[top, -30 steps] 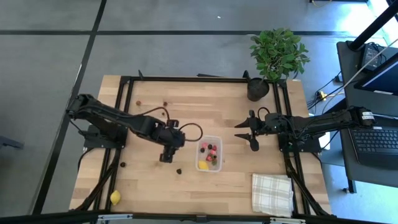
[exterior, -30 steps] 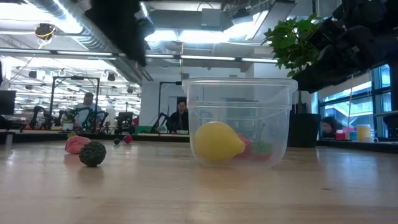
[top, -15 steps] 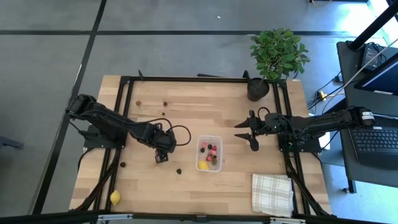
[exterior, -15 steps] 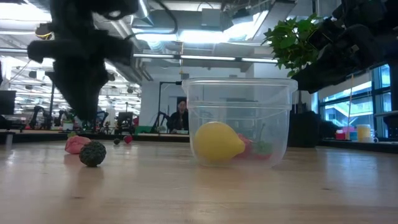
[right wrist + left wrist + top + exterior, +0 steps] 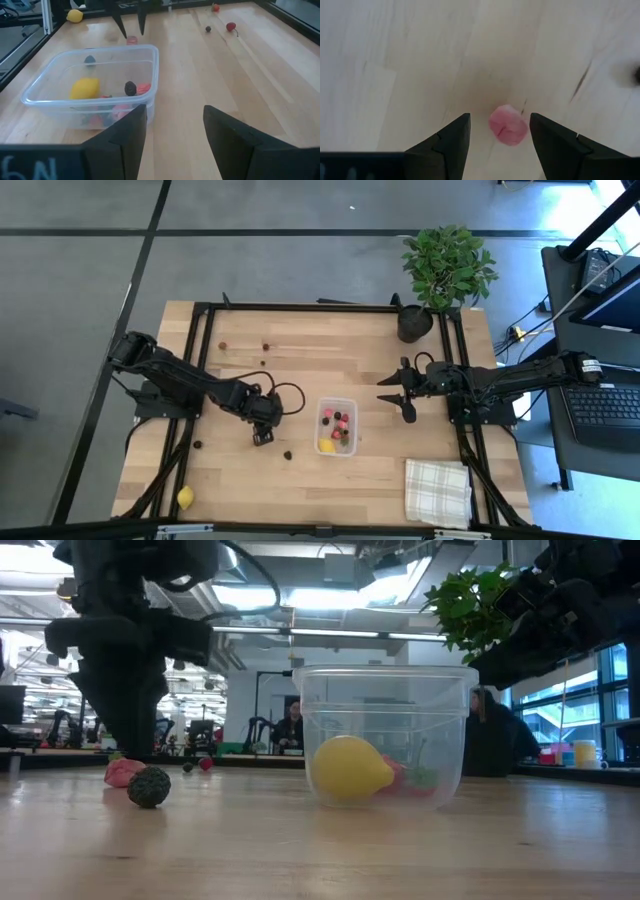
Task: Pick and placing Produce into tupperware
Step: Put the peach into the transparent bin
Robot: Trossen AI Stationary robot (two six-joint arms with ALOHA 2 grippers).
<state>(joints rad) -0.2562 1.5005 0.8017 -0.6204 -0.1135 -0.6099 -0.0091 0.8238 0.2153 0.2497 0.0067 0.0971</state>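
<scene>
My left gripper (image 5: 262,438) is open and points down at the table, left of the tupperware (image 5: 320,406). Its fingers are just above a pink fruit piece (image 5: 507,125) lying on the wood, without touching it. The clear tub (image 5: 385,735) holds a yellow lemon-like piece (image 5: 350,768) and several red, pink and dark bits. A dark berry (image 5: 287,453) lies between my left gripper and the tub. My right gripper (image 5: 395,393) waits open, right of the tub.
A second yellow piece (image 5: 185,498) lies near the table's near left corner. Small red and dark bits (image 5: 265,347) sit toward the far edge, and one dark bit (image 5: 198,445) lies at the left. The checked cloth (image 5: 437,492) is near right, the plant pot (image 5: 414,323) far right.
My left gripper has moved a little toward the table's left, away from the tub, and come down over the pink piece, so that its fingers are now just above it. The fruit pieces and the tub have stayed in place.
</scene>
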